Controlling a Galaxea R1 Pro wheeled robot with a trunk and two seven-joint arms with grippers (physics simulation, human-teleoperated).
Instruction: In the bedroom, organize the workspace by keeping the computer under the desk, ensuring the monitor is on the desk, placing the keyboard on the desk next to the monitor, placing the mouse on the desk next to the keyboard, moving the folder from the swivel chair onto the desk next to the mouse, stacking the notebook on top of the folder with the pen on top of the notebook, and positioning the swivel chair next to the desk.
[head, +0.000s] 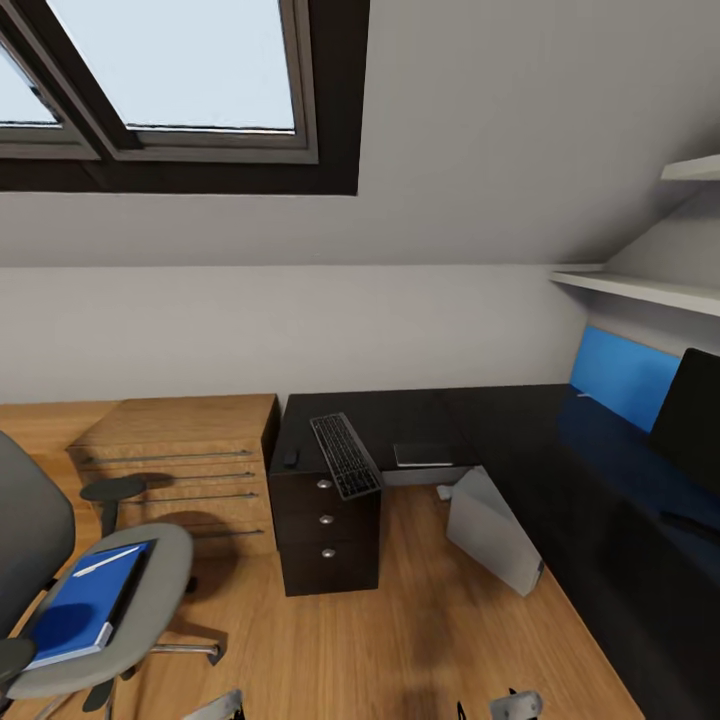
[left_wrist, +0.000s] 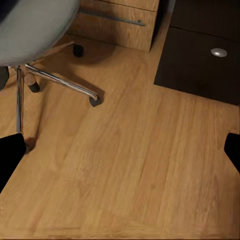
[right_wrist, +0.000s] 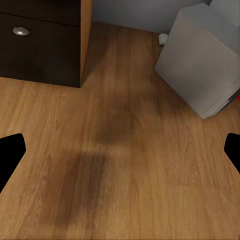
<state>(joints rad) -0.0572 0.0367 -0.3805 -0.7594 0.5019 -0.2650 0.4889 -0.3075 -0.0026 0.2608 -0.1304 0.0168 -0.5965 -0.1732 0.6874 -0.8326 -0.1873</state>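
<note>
The grey swivel chair (head: 150, 600) stands at the lower left with the blue folder (head: 80, 605) on its seat and the white pen (head: 105, 560) lying on the folder. On the black desk (head: 520, 430) the keyboard (head: 345, 455) lies above the drawers, the small mouse (head: 291, 458) to its left and the dark notebook (head: 423, 454) to its right. The monitor (head: 690, 420) stands at the far right. Under the desk, the white-grey computer (head: 495, 530) sits at an angle. My left gripper (left_wrist: 120, 152) and right gripper (right_wrist: 120, 152) are both open over bare floor.
A light wooden drawer chest (head: 185, 470) stands between chair and desk. The chair's chrome base (left_wrist: 60, 80) is near the left gripper, the computer (right_wrist: 205, 60) and desk drawers (right_wrist: 40, 45) ahead of the right one. Shelves (head: 650, 290) hang above the desk.
</note>
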